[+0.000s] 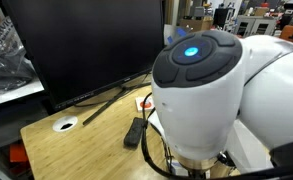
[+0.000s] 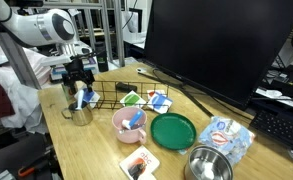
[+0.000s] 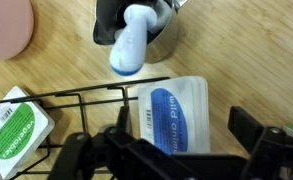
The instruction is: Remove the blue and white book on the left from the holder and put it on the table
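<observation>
White cover, white lettering on a blue oval: the blue and white book (image 3: 172, 113) sits at the end of the black wire holder (image 3: 81, 95).
We see it thin and pale with rounded corners, above the wooden counter (image 3: 66, 60), a green-and-white book (image 3: 16, 128) farther along; the fingers (image 3: 268, 150) stand wide, one to each side.

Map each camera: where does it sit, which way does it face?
Exterior view: close behind the white arm joint, facing black monitor, light wooden table.
Exterior view: across the table, facing black wire holder; part of the arm shows.
Wrist view: looks down on blue and white book; open fingers at bottom.
Both exterior views share monitor and table.
</observation>
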### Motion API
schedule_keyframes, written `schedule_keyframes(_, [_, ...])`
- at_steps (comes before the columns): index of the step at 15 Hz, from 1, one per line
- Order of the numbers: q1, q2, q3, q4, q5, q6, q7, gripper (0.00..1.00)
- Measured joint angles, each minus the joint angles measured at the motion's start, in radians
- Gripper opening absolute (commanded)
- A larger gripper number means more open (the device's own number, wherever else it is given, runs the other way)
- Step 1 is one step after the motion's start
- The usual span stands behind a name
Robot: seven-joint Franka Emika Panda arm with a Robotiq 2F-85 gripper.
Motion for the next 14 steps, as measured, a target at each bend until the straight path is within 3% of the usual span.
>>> schedule_keyframes(6, [0.000,0.043,-0.025,0.012,-0.001,0.011,0.005,1.00])
schedule_keyframes(7, [0.000,0.046,-0.031,0.015,-0.001,0.011,0.005,0.80])
schedule_keyframes(14, [0.000,0.063,-0.054,0.035,-0.001,0.014,0.005,0.32])
